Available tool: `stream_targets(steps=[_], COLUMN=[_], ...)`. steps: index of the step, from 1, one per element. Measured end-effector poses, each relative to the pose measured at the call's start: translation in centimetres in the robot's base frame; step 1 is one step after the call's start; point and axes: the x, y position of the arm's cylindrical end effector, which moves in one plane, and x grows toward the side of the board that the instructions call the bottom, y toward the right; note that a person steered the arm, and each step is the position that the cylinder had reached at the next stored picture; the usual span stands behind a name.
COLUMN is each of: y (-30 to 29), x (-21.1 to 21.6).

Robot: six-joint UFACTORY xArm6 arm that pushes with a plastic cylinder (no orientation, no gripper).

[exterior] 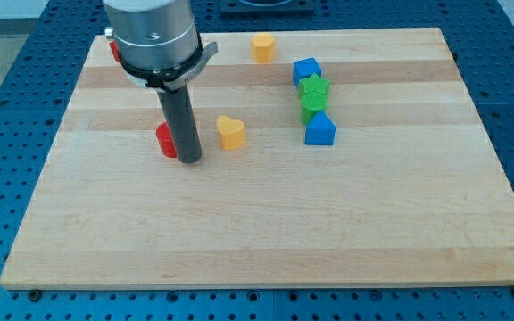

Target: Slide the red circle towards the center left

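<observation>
The red circle point(165, 140) lies on the wooden board at the centre left, partly hidden behind the rod. My tip point(190, 160) rests on the board right beside the red circle, on its right and slightly below, touching or almost touching it. The arm's grey body covers the board's top left.
A yellow heart-shaped block point(230, 132) lies just right of the rod. A yellow block point(262, 46) sits near the top edge. A blue block point(306, 70), a green star point(313, 88), a second green block point(312, 109) and a blue block point(319, 130) form a column right of centre. Another red block point(113, 49) peeks out behind the arm at top left.
</observation>
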Motion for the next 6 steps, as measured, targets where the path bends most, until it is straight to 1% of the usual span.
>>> stream_targets(steps=[4, 6], y=[0.0, -0.5], x=[-4.5, -4.0])
